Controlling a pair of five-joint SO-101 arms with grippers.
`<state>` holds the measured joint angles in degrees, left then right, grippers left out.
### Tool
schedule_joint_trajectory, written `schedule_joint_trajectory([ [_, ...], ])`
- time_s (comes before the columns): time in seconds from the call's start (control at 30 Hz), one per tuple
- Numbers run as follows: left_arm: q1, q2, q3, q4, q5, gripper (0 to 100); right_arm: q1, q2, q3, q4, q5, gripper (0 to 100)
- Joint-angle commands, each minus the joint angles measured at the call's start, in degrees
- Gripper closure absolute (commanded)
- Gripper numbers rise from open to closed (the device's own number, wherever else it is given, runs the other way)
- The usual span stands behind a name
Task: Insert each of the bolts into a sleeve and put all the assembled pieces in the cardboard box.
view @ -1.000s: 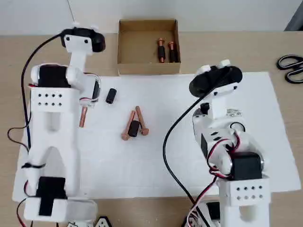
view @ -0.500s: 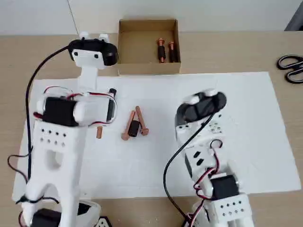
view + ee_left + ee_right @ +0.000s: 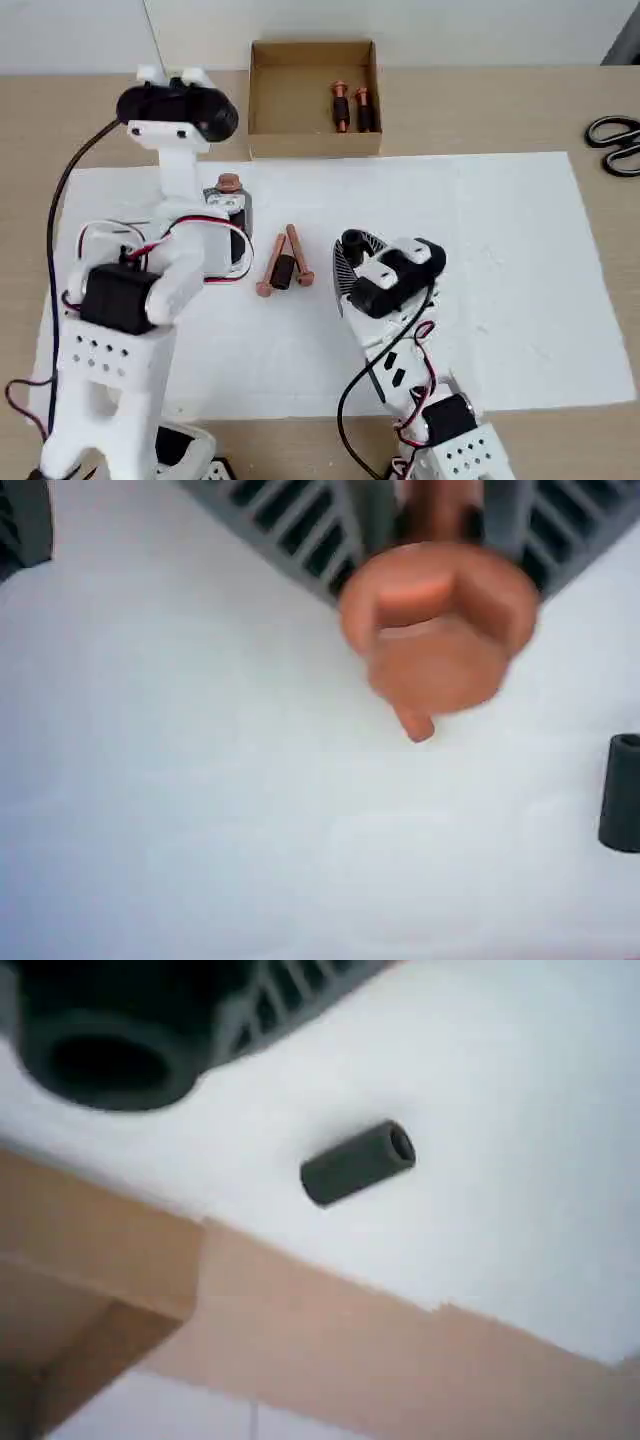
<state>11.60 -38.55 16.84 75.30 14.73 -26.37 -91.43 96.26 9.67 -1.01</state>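
Left tool (image 3: 229,197) holds bolt (image 3: 435,640), right tool (image 3: 352,252) sleeve (image 3: 100,1055) (white sheet (image 3: 500,260) on table (image 3: 80,110)).

Count: loose bolts (image 3: 228,183) (image 3: 276,248) (image 3: 294,240), 3; loose sleeves (image 3: 283,271) (image 3: 358,1163) (image 3: 110,1085), 3; assembled pieces (image 3: 341,106) (image 3: 364,108), 2; cardboard box (image 3: 262,95), 1; scissors (image 3: 612,140), 1 pair; white sheet (image 3: 500,250), 1; arms (image 3: 120,300) (image 3: 400,290), 2.

No text, label, number or sign can be read anywhere.

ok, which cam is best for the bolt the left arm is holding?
Left wrist view: the bolt sits close up, head toward the camera, clamped in the left gripper. High view gives its head from above. Right wrist view faces a loose sleeve instead.
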Motion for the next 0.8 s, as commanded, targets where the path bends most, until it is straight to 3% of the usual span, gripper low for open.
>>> schedule_joint_trajectory([
  [0.0, 0.4, -5.7, 4.5, -7.4, 0.4, 99, -0.7, -3.7, 0.7, -2.5, -3.4, 99.4],
  [0.27, 0.9, -18.3, 22.6, -25.8, 0.3, 99, -7.2, -6.6, 0.5, 5.8, -3.9, 99.4],
  [0.4, 4.7, -25.5, 31.1, -33.1, 0.2, 99, -9.5, -6.5, 0.5, 8.1, -3.9, 99.4],
  [0.53, 8.8, -31.0, 36.7, -35.9, 0.2, 99, -9.5, -6.3, 0.5, 9.2, -3.9, 99.4],
  [0.77, 9.5, -32.5, 38.5, -35.8, 0.5, 99, -9.5, -6.3, 0.5, 9.2, -4.0, 99.4],
])
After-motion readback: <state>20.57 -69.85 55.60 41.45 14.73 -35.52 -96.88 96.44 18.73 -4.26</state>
